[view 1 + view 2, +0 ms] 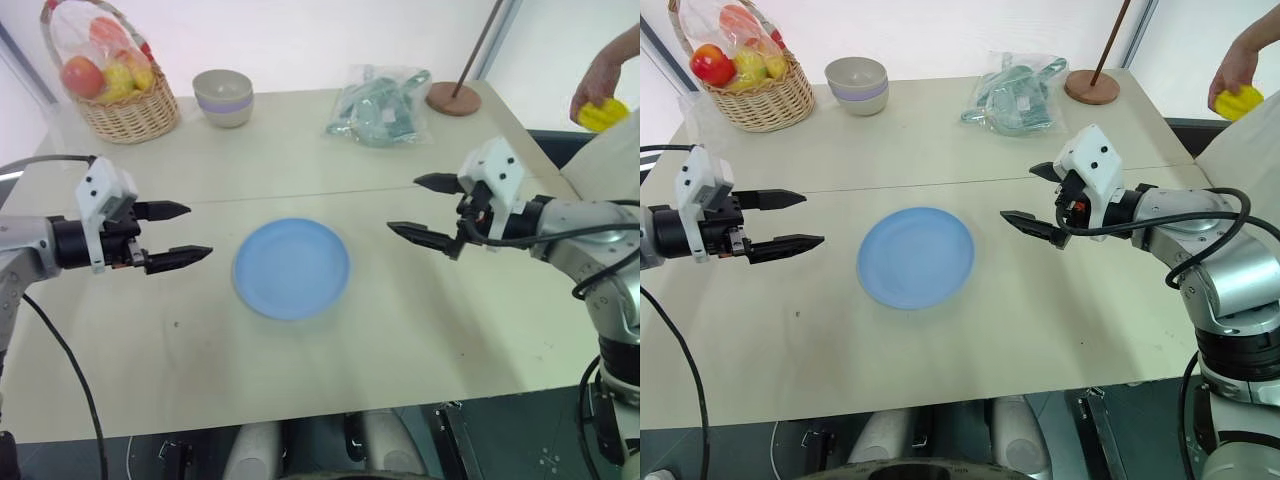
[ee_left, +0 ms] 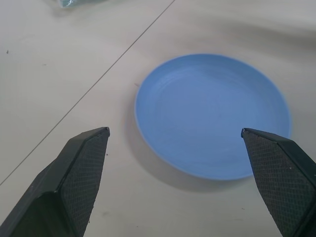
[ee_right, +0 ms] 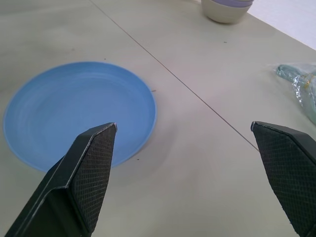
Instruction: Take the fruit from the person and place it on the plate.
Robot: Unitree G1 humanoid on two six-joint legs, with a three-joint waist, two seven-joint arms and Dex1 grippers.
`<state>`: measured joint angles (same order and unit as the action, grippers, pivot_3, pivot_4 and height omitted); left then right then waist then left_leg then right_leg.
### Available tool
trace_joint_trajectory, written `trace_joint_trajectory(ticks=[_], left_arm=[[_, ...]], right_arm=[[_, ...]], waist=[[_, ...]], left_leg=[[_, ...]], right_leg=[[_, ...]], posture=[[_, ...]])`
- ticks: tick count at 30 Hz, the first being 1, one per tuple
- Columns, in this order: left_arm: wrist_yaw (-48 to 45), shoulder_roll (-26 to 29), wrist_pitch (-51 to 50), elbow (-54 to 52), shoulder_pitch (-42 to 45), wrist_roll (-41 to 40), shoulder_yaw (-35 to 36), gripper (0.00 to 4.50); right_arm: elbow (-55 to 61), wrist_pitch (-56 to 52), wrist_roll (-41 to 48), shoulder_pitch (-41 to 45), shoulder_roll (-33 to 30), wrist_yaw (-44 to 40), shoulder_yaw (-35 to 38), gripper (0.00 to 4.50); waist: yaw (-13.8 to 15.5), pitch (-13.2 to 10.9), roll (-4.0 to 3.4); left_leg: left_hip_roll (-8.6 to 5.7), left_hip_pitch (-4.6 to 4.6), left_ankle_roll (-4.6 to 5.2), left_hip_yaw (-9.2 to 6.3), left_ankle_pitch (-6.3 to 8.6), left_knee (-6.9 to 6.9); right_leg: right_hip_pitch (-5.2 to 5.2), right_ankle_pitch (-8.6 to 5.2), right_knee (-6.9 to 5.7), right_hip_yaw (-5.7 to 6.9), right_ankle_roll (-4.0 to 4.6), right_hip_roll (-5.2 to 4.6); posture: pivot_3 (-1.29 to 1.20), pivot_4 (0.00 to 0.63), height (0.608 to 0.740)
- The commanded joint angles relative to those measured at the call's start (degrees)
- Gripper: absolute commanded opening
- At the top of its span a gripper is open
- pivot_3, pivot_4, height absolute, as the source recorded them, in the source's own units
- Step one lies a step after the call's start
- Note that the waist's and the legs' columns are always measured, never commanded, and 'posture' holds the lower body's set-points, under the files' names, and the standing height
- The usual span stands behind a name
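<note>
The fruit (image 1: pixel 604 114), a bright yellow, glossy, ridged piece, is held in the person's bare hand (image 1: pixel 598 78) at the far right edge of the scene, beyond the right corner of the pale wooden table (image 1: pixel 420 330) and well apart from both grippers. The hand closes over the fruit from above.

The round, flat, light-blue plate (image 1: pixel 291 268) lies at the middle of the table, near its front half, with nothing on it. It sits between the two arms.

The left gripper (image 1: pixel 178 234) hovers above the table to the left of the plate, its two black fingers spread wide and pointing toward the plate, holding nothing. The left wrist view confirms the spread, with the plate lying between the two fingertips (image 2: pixel 84 168).

The right gripper (image 1: pixel 422 208) hovers to the right of the plate, fingers likewise parted wide and empty, pointing inward toward the plate. It is not in contact with the fruit or the hand.

Along the far edge of the table stand a woven wicker basket (image 1: pixel 125 112) holding plastic-wrapped red and yellow fruits, a small beige bowl with a lilac band (image 1: pixel 223 97), a clear plastic bag of greenish items (image 1: pixel 380 108), and a round brown wooden base (image 1: pixel 452 98) with a thin rod rising from it.
</note>
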<state>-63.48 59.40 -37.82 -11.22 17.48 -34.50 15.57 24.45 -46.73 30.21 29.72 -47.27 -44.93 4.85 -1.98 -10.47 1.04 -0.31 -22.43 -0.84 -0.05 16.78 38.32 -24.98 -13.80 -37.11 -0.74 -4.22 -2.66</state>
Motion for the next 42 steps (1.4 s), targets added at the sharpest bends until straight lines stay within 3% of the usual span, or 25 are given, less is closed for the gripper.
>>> trace_joint_trajectory(ticks=[1, 42], left_arm=[[0.68, 0.28, 1.02, -0.56, 0.06, -0.34, 2.9, 4.5], [0.86, -0.57, 0.95, -0.18, 3.07, -0.25, 0.08, 4.5]], right_arm=[[0.27, 1.39, -0.11, 1.02, -0.81, -0.17, 1.39, 4.45], [2.18, 0.41, 1.0, -0.6, -0.83, 1.79, 2.49, 4.45]], waist=[[0.0, 0.0, 0.0], [0.09, 0.0, 0.0]], left_leg=[[0.0, 0.0, 0.0, 0.0, 0.0, 0.0], [0.0, 0.01, 0.0, 0.0, 0.0, 0.02]], right_leg=[[0.0, 0.0, 0.0, 0.0, 0.0, 0.0], [0.02, 0.0, -0.01, 0.0, 0.0, 0.0]], posture=[[0.0, 0.15, 0.74], [0.0, 0.15, 0.74]])
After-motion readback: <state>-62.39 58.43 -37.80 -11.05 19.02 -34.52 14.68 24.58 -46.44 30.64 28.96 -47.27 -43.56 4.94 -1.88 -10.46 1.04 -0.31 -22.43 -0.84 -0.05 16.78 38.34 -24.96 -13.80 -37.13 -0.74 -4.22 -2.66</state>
